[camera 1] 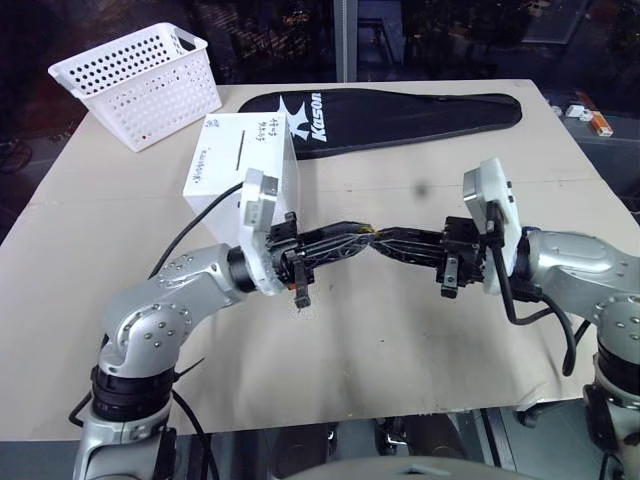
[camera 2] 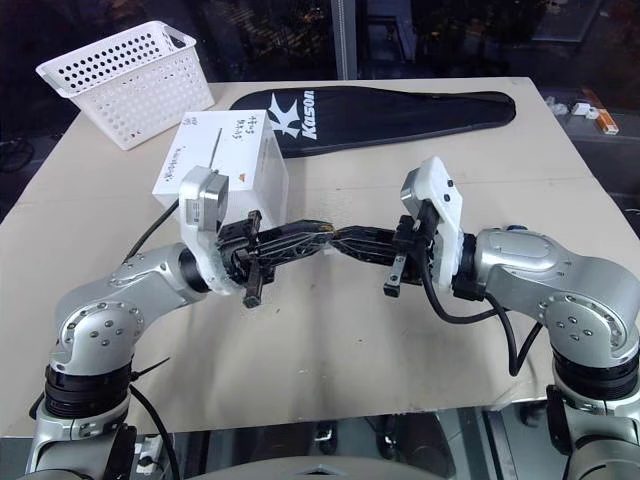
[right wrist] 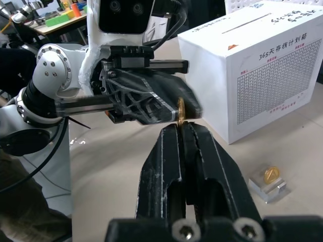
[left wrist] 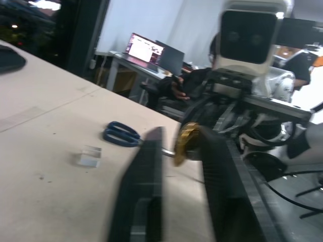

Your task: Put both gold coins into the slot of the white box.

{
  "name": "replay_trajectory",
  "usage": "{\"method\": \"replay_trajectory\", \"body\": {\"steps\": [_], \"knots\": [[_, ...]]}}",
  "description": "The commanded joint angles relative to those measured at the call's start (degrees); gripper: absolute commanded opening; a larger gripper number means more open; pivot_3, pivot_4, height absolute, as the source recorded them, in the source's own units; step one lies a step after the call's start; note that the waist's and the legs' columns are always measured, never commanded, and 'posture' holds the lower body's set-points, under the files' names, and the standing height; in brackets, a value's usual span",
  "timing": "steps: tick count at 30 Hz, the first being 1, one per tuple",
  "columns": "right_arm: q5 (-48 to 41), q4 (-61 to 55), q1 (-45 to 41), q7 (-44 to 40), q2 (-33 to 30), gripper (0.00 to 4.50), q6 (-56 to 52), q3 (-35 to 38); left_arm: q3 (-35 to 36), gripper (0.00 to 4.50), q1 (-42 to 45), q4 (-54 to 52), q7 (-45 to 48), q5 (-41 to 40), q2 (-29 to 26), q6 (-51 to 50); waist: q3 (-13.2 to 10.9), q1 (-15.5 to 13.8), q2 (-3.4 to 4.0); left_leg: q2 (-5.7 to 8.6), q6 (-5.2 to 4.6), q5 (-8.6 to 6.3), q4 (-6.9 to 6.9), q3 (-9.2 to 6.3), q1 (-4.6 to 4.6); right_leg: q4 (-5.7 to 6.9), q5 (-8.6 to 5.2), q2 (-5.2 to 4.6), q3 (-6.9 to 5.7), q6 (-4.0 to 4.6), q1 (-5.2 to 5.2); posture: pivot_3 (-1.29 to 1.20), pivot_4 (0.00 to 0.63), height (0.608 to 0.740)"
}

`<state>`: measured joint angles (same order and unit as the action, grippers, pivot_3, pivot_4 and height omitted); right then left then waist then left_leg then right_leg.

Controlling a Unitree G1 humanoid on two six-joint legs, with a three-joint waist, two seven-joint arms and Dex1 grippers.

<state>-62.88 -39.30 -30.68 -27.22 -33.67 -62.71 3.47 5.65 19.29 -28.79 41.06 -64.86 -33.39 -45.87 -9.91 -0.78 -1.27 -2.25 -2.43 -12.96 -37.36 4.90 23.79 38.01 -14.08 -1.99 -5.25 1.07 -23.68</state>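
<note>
Fingertip to fingertip above the worktop (camera 1: 420,330): from my remote seat I see the left gripper (camera 1: 362,236) and the right gripper (camera 1: 385,240) meeting in mid-air, the right fingers clamped on one gold coin (right wrist: 180,110) and the left fingers closing around it — the disc stands on edge between them. The right gripper's fingers (right wrist: 171,151) are pressed together with the coin's rim caught at their tips, while the left gripper's fingers (left wrist: 144,186) close on the same coin from the opposite direction. The second gold coin (right wrist: 271,175) sits upright in its small clear casing on the worktop, near the front of the white box (camera 1: 240,165). The box's slot (camera 1: 239,154) — a thin dark line on its top face — lies behind the left arm. A pair of blue-handled scissors (left wrist: 121,134) lies flat on the worktop, a white perforated basket (camera 1: 140,82) stands at the far left corner, and a black racket cover (camera 1: 400,115) stretches along the back.
</note>
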Motion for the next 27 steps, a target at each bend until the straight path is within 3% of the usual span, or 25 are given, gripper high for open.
{"method": "replay_trajectory", "body": {"steps": [1,7,8,10,14,15,17,20,22,27], "knots": [[-1.9,-1.6,-1.1,0.1,-0.5,0.00,1.5,0.1,0.0,0.05,0.5,-1.3,0.0,-1.0,0.2,0.0,0.0,0.0,0.00,0.00,0.00,0.00,0.00,0.00,0.00,0.00,0.00,0.00,0.00,0.00,0.00,0.00,0.150,0.738],[-1.3,-1.3,-1.0,0.2,-0.7,0.00,2.4,-0.6,0.8,0.05,0.3,-0.9,-0.2,-2.0,0.2,-0.1,0.0,0.0,0.00,0.00,-0.01,0.00,0.00,-0.01,0.00,0.00,0.00,0.00,0.00,0.00,0.00,0.00,0.150,0.738],[-1.5,-1.1,-1.0,-0.1,-0.7,0.68,2.7,-0.5,1.3,0.00,0.3,-0.8,-0.6,-2.4,0.2,-0.1,0.0,0.0,0.00,0.00,-0.01,-0.01,0.00,-0.01,0.00,0.00,0.00,0.00,0.00,0.00,0.00,0.00,0.150,0.738],[-0.9,-0.9,-0.6,-0.8,-1.5,1.37,3.2,-0.3,2.7,0.00,0.3,-0.5,-1.9,-3.6,0.2,-0.3,0.0,0.0,0.00,0.00,-0.01,-0.01,0.00,-0.01,0.00,0.00,0.00,0.00,0.00,0.00,0.00,0.00,0.150,0.738],[1.0,-0.5,1.4,-2.2,-5.1,3.17,4.8,1.9,6.9,0.00,-0.1,-0.3,-8.0,-8.8,0.1,-0.8,0.0,0.0,-0.01,0.00,-0.04,-0.03,0.00,-0.01,0.01,-0.01,0.00,-0.01,0.00,-0.01,0.00,0.00,0.150,0.738],[1.1,-0.4,1.8,-2.5,-5.8,3.90,5.1,2.3,7.5,0.00,-0.2,-0.4,-9.0,-9.7,0.0,-1.0,0.0,0.0,-0.02,0.00,-0.04,-0.02,0.00,-0.01,0.01,-0.01,0.00,-0.02,0.00,-0.01,0.00,0.00,0.150,0.738],[2.5,-0.4,3.0,-3.5,-8.0,4.33,6.5,4.2,10.1,0.00,0.5,-0.3,-14.3,-13.1,0.0,-0.6,0.0,0.0,-0.02,0.00,-0.03,-0.02,0.00,0.00,0.01,-0.01,0.00,-0.02,0.00,-0.01,0.00,0.00,0.150,0.738],[4.7,-0.5,5.1,-8.5,-13.3,4.44,10.1,8.8,16.2,0.00,6.2,0.4,-29.8,-16.0,-0.7,2.8,-0.1,-0.2,-0.12,0.00,-0.08,-0.05,0.00,-0.06,0.05,-0.02,0.00,-0.03,-0.03,-0.01,0.00,0.00,0.150,0.738],[7.0,0.7,4.3,-10.4,-15.2,4.44,12.7,9.4,17.3,0.00,12.0,1.6,-40.3,-9.5,-3.5,2.5,-0.2,-0.3,-0.26,0.00,-0.11,-0.06,-0.02,-0.07,0.04,-0.01,0.00,-0.03,-0.04,-0.01,0.01,0.00,0.150,0.738],[11.8,3.8,-1.3,-11.5,-14.1,4.44,16.6,4.6,15.5,0.00,25.1,16.9,-47.6,-9.8,-11.7,-7.2,-0.2,0.1,-0.35,0.01,0.01,0.01,0.00,0.02,-0.08,0.03,0.00,0.02,0.04,-0.03,0.03,0.00,0.150,0.738]]}}
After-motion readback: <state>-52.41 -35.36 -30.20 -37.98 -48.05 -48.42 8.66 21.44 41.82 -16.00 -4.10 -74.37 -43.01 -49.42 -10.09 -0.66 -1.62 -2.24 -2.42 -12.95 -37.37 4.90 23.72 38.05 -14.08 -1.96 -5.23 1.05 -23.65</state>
